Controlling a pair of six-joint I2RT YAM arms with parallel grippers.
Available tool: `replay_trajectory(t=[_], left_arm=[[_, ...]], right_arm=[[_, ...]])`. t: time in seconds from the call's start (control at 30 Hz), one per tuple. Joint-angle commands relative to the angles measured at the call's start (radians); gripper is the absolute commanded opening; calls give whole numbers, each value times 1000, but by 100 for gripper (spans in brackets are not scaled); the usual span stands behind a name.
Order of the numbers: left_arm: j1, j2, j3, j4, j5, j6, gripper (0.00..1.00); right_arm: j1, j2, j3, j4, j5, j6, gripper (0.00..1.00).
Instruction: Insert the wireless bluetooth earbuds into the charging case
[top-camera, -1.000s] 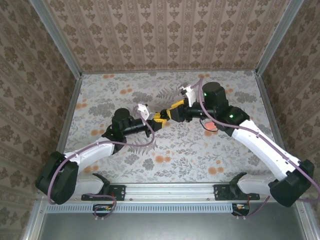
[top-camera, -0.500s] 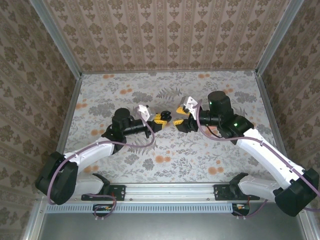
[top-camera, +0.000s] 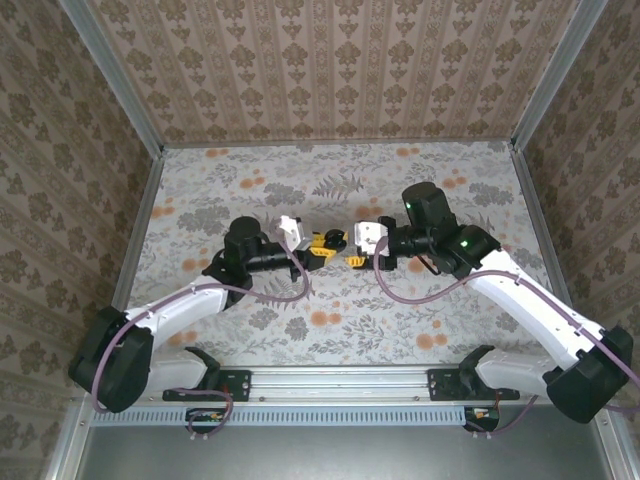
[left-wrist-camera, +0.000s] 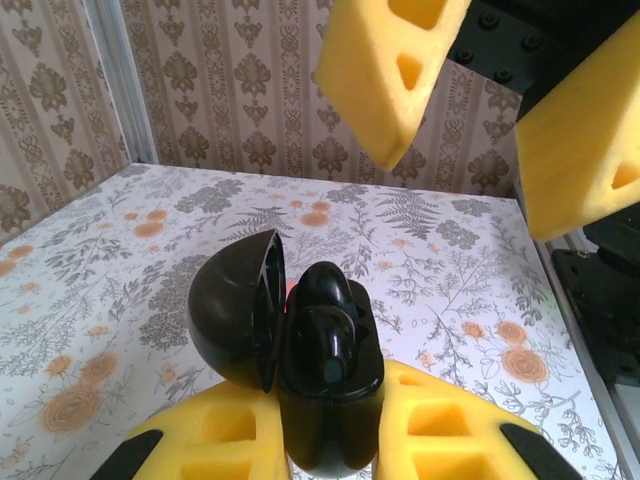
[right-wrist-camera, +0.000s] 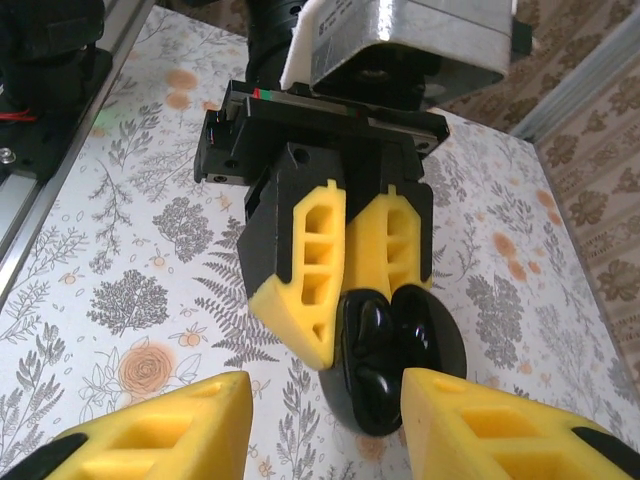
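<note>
My left gripper (left-wrist-camera: 330, 445) is shut on a black charging case (left-wrist-camera: 328, 400), held upright above the table. The case's round lid (left-wrist-camera: 232, 315) is swung open to the left. Two glossy black earbuds (left-wrist-camera: 325, 315) sit in its wells, one behind the other. A salmon-pink sliver (left-wrist-camera: 289, 290) shows behind the case; I cannot tell what it is. My right gripper (right-wrist-camera: 325, 425) is open, its fingers (left-wrist-camera: 390, 70) spread wide just in front of the case (right-wrist-camera: 385, 365) and not touching it. From above, left gripper (top-camera: 330, 243) and right gripper (top-camera: 355, 256) face each other at mid-table.
The floral table surface (top-camera: 330, 320) runs to patterned walls on three sides, with metal corner posts (top-camera: 135, 225). A purple cable (top-camera: 420, 290) loops off the right arm. Both arm bases stand on the rail (top-camera: 340, 380) at the near edge.
The right gripper was touching the left gripper's tips one second ago. It has since drawn back a little, dropped lower and stands open. The left arm has barely moved.
</note>
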Motion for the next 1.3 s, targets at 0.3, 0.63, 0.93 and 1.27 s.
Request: replay_trajectory(t=[0.3,0.63,0.93,1.27], left_arm=[[-23,-32,49,-59,28,56,9],[-26,-33,54,-80,19,65,9],[-31,-42,58,-91,23,73,9],[-34,-49,67,-116,19,91,9]], right_arm=[[37,61,53,-37,17,-105,39],[-46,17,32,-17,-49,1,63],[-108,34,56,-99,-34,37,83],[-105,123,101,-157,-49,3,87]])
